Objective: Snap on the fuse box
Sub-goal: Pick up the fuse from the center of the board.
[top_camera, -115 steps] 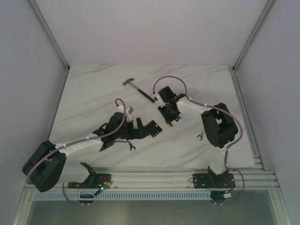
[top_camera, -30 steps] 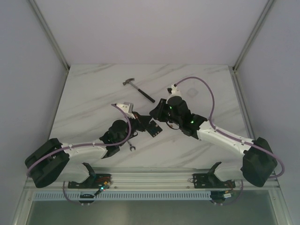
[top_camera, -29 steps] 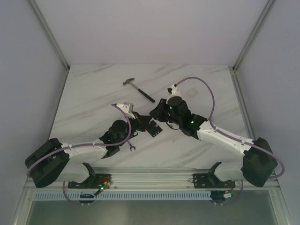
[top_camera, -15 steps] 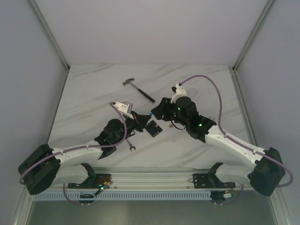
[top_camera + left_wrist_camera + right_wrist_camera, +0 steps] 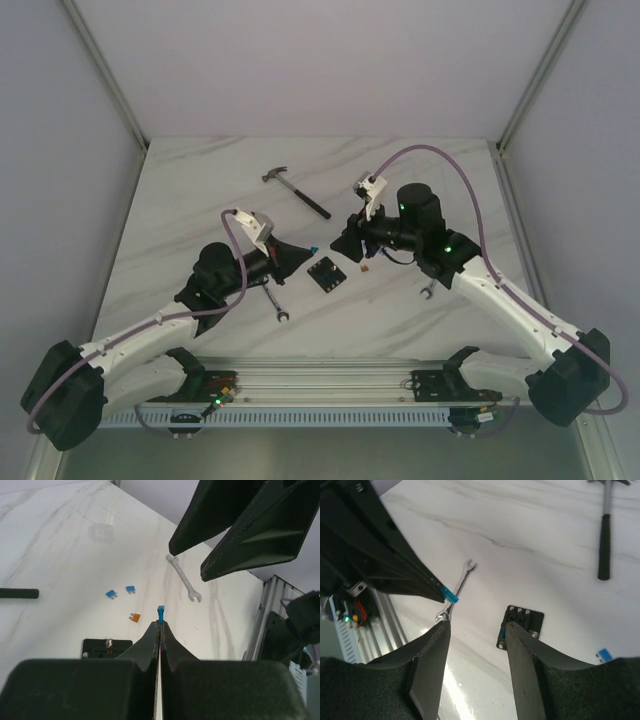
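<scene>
Currently the left gripper point(image 5: 300, 255) point(image 5: 160, 625) has its jaws pressed together on a held blue fuse point(image 5: 160, 613) point(image 5: 451, 594). The fuse sticks out beyond the fingertips, above the marble table point(image 5: 200, 200).

Right gripper point(image 5: 350, 245) point(image 5: 479, 626): jaws spread, nothing between them. It is raised off the table and points toward the left gripper. Its two dark fingers point(image 5: 220, 510) fill the upper right of the left wrist view.

Fuse box point(image 5: 323, 274) point(image 5: 106, 647) point(image 5: 521, 626): lies flat on the table with its slotted face up, between the two grippers in the top view and just beside the left gripper's tip. Neither gripper grips it. In the right wrist view one finger covers its near-left edge; contact cannot be judged there.

Other items on the table:
- Hammer point(image 5: 296, 190) point(image 5: 604, 545), beyond the fuse box, well apart from it.
- Left wrench point(image 5: 277, 305) point(image 5: 457, 591), near the left arm, partly under it in the top view.
- Right wrench point(image 5: 427, 291) point(image 5: 183, 577), near the right arm.
- Orange fuse point(image 5: 134, 616), near the fuse box.
- First loose blue fuse point(image 5: 111, 594) and second loose blue fuse point(image 5: 130, 588), side by side just past the orange one.
- Small clear plastic piece point(image 5: 100, 531), farther back; detail not readable.
</scene>
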Robot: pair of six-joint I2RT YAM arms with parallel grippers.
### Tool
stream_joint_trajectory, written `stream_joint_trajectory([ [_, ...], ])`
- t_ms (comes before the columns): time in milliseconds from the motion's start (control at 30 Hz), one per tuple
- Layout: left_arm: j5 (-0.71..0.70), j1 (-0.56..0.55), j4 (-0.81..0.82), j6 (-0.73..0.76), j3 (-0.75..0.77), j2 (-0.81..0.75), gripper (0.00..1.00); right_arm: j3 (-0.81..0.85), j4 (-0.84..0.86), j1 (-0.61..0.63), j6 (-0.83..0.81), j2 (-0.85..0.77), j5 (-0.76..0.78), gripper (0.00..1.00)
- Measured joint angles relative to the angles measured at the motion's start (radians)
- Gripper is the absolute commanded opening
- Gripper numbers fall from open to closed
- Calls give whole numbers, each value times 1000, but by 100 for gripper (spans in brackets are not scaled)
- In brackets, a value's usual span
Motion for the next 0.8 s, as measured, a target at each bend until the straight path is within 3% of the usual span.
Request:
stream_joint_trajectory([
  [400,266,20,-77,60,92,-10,4,83,-95,-3,-192,38,-304,43],
  [800,381,20,-76,61,125,20,4,100,-143,-3,-259,56,-427,31],
])
